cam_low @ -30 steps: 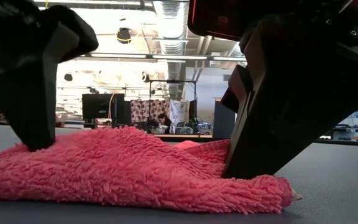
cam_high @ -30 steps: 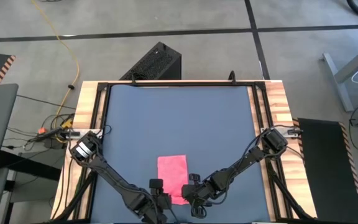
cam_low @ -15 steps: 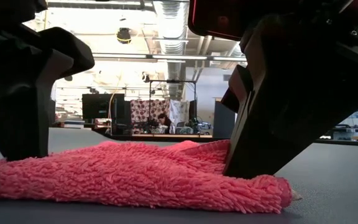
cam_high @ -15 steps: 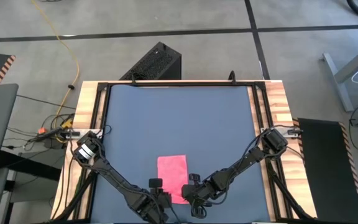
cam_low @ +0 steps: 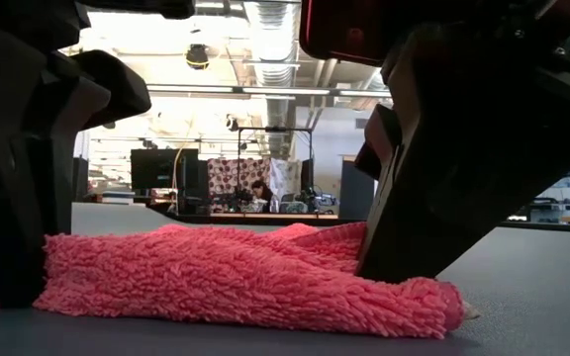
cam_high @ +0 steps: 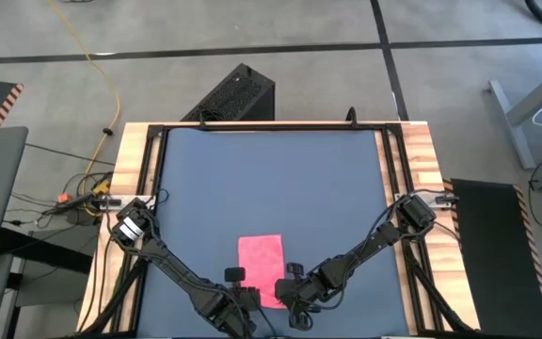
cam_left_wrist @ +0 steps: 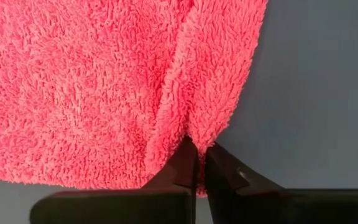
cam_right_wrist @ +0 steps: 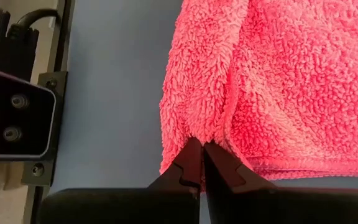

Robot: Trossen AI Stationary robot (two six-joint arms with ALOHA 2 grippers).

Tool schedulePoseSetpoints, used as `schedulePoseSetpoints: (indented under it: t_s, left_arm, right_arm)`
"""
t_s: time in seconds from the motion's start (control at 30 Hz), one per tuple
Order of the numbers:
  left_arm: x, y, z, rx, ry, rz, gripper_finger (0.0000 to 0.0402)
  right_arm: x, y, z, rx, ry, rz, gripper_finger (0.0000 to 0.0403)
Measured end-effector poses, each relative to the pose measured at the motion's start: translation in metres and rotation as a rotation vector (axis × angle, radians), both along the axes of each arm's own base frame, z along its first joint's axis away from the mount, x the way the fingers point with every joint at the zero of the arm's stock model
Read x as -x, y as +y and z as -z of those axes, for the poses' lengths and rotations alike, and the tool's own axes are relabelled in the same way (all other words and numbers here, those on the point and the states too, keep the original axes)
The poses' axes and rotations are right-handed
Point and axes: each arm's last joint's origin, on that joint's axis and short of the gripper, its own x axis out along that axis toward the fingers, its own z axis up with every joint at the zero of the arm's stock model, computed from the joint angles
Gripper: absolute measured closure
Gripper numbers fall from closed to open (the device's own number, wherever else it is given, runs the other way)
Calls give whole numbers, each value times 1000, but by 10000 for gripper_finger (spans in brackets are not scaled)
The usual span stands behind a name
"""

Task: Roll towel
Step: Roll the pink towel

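Observation:
The pink towel (cam_high: 261,266) lies flat on the dark grey table mat (cam_high: 271,188), near the table's front edge. My left gripper (cam_high: 245,299) is shut on the towel at its near left corner and shows as the dark finger block at the left of the low view (cam_low: 13,257). My right gripper (cam_high: 283,294) is shut on the towel at its near right corner and stands at the right of the low view (cam_low: 404,247). Both point steeply down. My left gripper pinches a raised ridge of the towel (cam_left_wrist: 182,127) between its two fingers, close to the near edge and beside the side edge. The fingers come from above, slanting down. The rest of the towel lies on the mat. My right gripper pinches a similar raised ridge of the towel (cam_right_wrist: 199,132) between its two fingers, just inside the near edge by the other side edge. It comes slanting down from above. The towel stays on the mat, and its corner (cam_low: 443,302) rests there.
The mat stretches bare toward the far edge. Wooden table borders with black rails (cam_high: 137,188) run along both sides. A black box (cam_high: 238,94) stands on the floor beyond the far edge.
My left gripper has sunk a little onto the towel's near left corner and shut on it, gathering the pile there into a ridge. The towel's left end has flattened and drawn in beside the fingers. My right gripper has kept still.

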Motion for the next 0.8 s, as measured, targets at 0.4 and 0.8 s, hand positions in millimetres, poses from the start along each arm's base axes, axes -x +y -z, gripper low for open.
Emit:
schedulePoseSetpoints:
  t_s: [0.4, 0.8]
  left_arm:
    - [-1, -1, 0, 34, -9, -26, 401]
    - [-3, -2, 0, 55, -32, -83, 401]
  right_arm:
    - [2, -7, -48, -20, -116, 49, 310]
    - [17, 6, -89, 26, -286, 78, 243]
